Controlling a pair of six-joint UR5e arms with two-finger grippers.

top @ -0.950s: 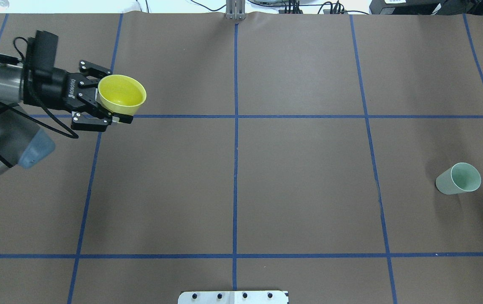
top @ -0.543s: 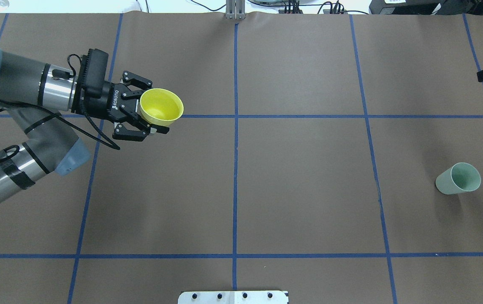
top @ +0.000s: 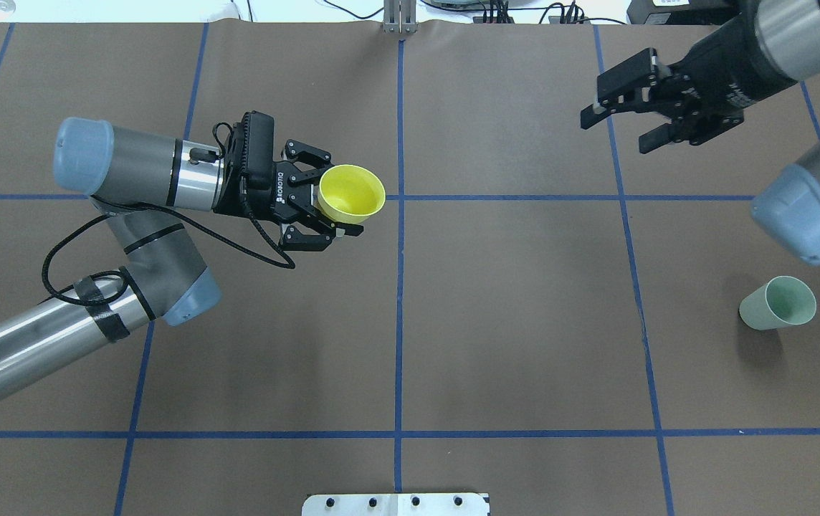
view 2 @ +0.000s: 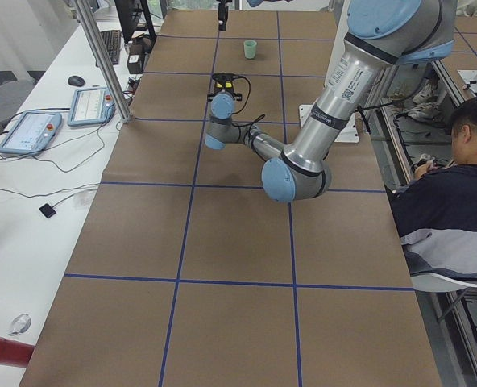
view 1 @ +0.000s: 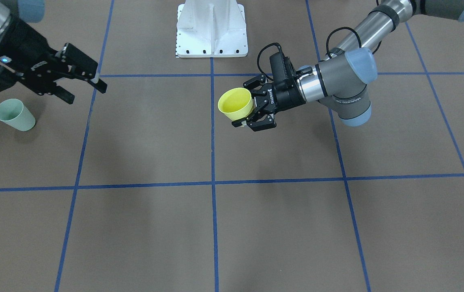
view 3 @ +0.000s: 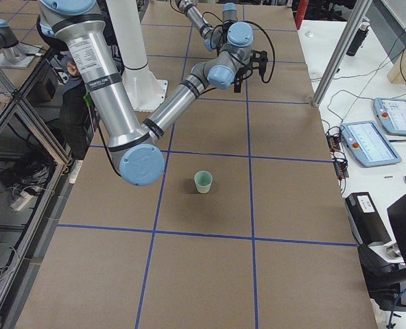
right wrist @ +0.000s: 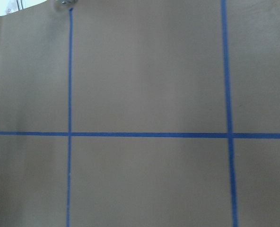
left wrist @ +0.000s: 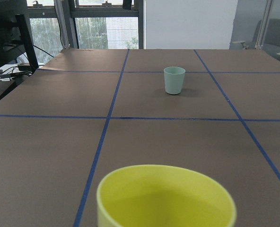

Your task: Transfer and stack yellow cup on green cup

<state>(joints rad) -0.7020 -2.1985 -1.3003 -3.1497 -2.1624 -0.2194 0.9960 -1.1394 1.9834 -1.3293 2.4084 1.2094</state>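
My left gripper (top: 338, 198) is closed around the body of the yellow cup (top: 353, 190) and holds it upright above the table, just left of the centre line. The cup also shows in the front view (view 1: 235, 104) and fills the bottom of the left wrist view (left wrist: 166, 196). The green cup (top: 778, 303) stands upright on the table at the far right, also seen in the front view (view 1: 14, 115) and ahead in the left wrist view (left wrist: 174, 80). My right gripper (top: 614, 134) is open and empty, above the table's far right part, well away from both cups.
Blue tape lines divide the brown table cover. The white robot base plate (view 1: 211, 28) sits at the near middle edge. A seated operator (view 2: 448, 185) is beside the table. Tablets (view 2: 85, 105) and cables lie on the bench beyond the far edge.
My left arm has carried the yellow cup to the right, toward the centre line. My right arm has come into view at the upper right, with its gripper open.
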